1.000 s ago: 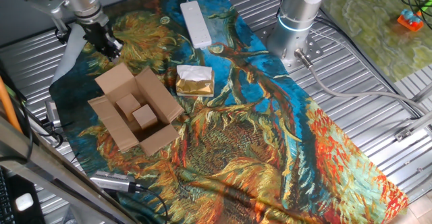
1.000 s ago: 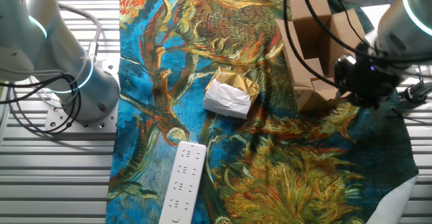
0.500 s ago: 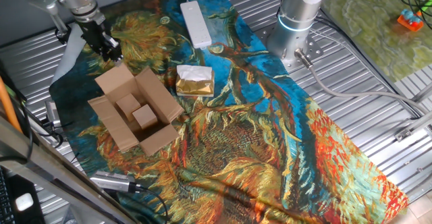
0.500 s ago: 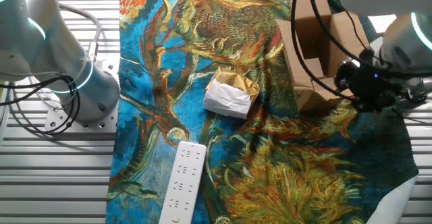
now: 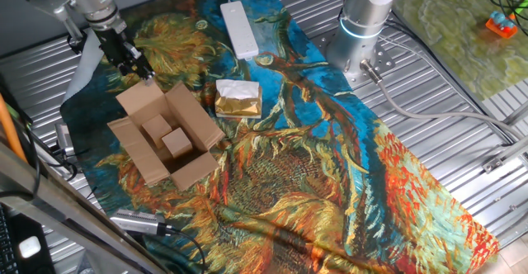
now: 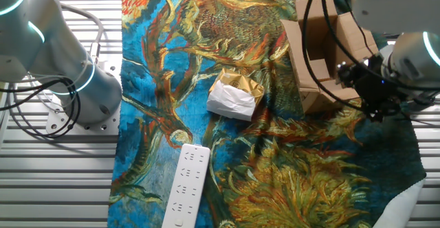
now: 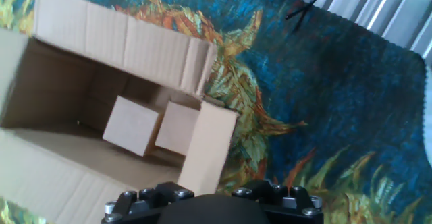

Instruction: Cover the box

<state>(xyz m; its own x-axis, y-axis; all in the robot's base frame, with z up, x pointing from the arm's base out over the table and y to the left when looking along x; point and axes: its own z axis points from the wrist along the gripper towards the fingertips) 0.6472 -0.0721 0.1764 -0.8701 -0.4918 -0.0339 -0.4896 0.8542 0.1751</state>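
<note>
While the box [image 5: 165,134] sits open on the patterned cloth [image 5: 313,142] with all four flaps spread, your gripper [image 5: 142,69] hangs just beyond its far flap, near that flap's outer edge; none of the views lets you tell whether it touches the cardboard. In the other fixed view the gripper [image 6: 375,108] is beside the box [image 6: 323,49] at the flap nearest the cloth's dark corner. In the hand view the box [image 7: 101,109] fills the left half, with one narrow flap standing up close in front of the camera. The jaws are parted, with nothing between them.

No writing or brand can be read anywhere.

Count one box, two small cardboard cubes [image 7: 152,126] inside it side by side, one gold-and-white packet [image 5: 238,97] near the box, one white power strip [image 5: 239,28] farther up the cloth, and a second robot base [image 5: 363,22] beside the cloth.
</note>
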